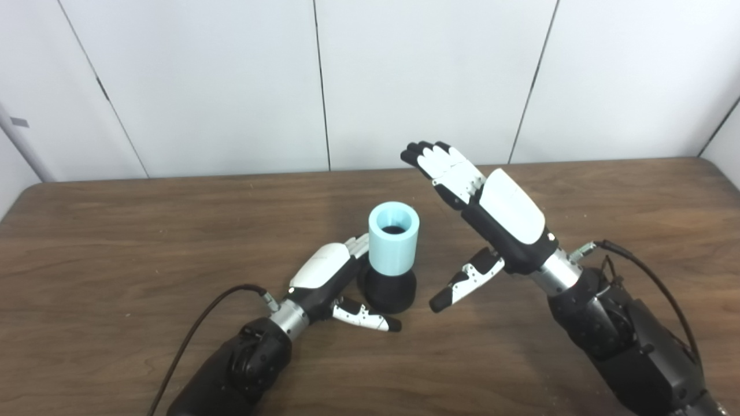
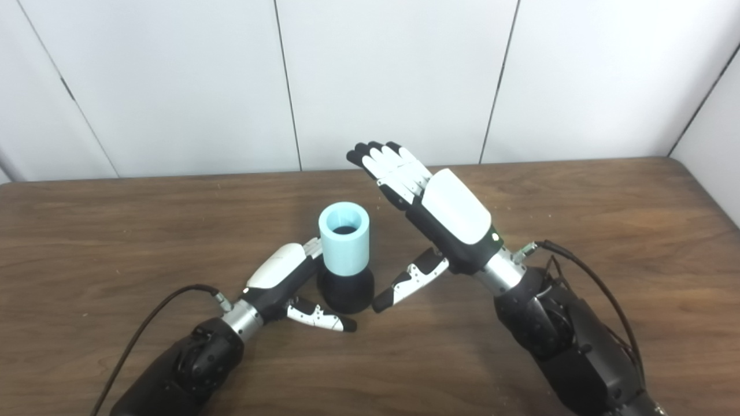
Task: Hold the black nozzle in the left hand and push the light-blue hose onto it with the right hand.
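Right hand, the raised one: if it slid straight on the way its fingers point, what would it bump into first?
Probably nothing on the table. The right hand points up and away, past the blue hose, toward the white wall. Depth is hard to judge.

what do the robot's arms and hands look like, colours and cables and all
Both arms are bulky matte black, ending in silver metal wrist cuffs. The left hand and right hand have glossy white back shells over black palms, with white finger segments tipped in black. A thin black cable plugs in at each wrist.
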